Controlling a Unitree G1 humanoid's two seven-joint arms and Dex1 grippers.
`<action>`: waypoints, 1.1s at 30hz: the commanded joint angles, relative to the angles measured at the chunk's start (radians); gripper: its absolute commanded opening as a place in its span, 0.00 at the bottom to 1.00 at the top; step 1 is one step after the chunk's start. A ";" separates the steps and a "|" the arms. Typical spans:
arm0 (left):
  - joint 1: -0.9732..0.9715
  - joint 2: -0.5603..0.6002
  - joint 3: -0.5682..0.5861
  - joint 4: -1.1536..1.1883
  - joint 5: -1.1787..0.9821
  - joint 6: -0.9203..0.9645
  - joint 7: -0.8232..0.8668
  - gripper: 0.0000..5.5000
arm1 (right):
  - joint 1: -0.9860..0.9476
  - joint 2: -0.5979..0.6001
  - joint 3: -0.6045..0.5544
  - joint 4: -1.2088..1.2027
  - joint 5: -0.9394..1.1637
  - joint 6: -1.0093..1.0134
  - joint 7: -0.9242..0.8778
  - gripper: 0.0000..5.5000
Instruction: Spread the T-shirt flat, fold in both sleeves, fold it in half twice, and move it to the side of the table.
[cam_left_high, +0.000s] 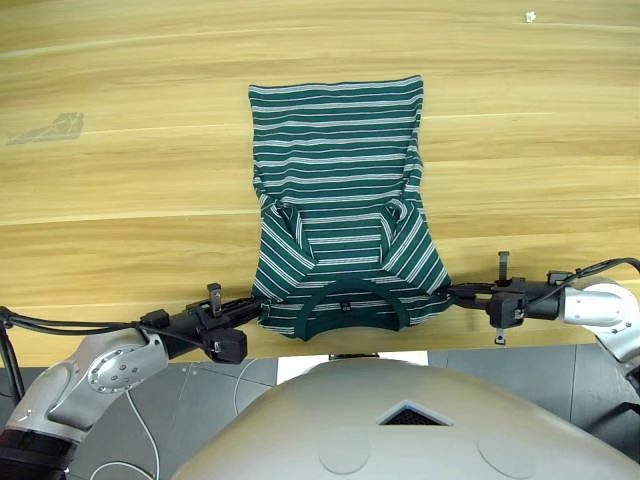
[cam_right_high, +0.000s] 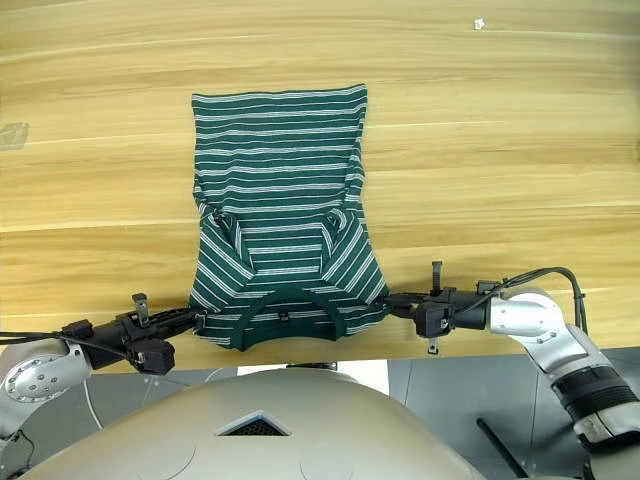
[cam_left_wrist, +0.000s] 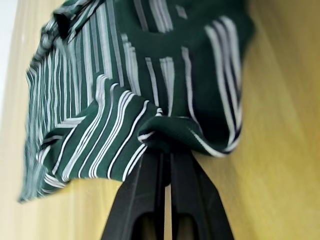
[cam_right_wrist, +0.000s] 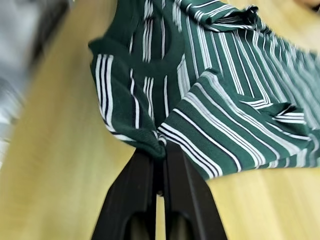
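A dark green T-shirt (cam_left_high: 340, 190) with white stripes lies on the wooden table (cam_left_high: 120, 200), its collar at the near edge and both sleeves folded in over the body. My left gripper (cam_left_high: 262, 310) is shut on the shirt's near left shoulder corner (cam_left_wrist: 160, 131). At the near right shoulder corner (cam_right_wrist: 159, 137), my right gripper (cam_left_high: 440, 293) is shut on the cloth. Both corners look slightly lifted off the table.
The table's near edge (cam_left_high: 480, 348) runs just under both grippers. Bare wood lies left, right and beyond the shirt. A small white scrap (cam_left_high: 530, 16) sits at the far right.
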 joint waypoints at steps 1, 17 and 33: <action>0.178 0.157 0.147 -0.135 -0.406 0.231 -0.276 0.00 | 0.045 -0.181 -0.085 -0.218 0.440 0.401 0.243 0.00; 0.392 -0.058 0.624 -0.449 -0.846 0.496 -0.665 0.00 | 0.331 -0.126 -0.633 -0.506 0.726 0.793 0.467 0.00; -0.213 -0.121 0.350 -0.280 -0.629 0.777 -0.366 0.00 | -0.229 0.165 -0.428 -0.155 0.195 0.758 0.288 0.00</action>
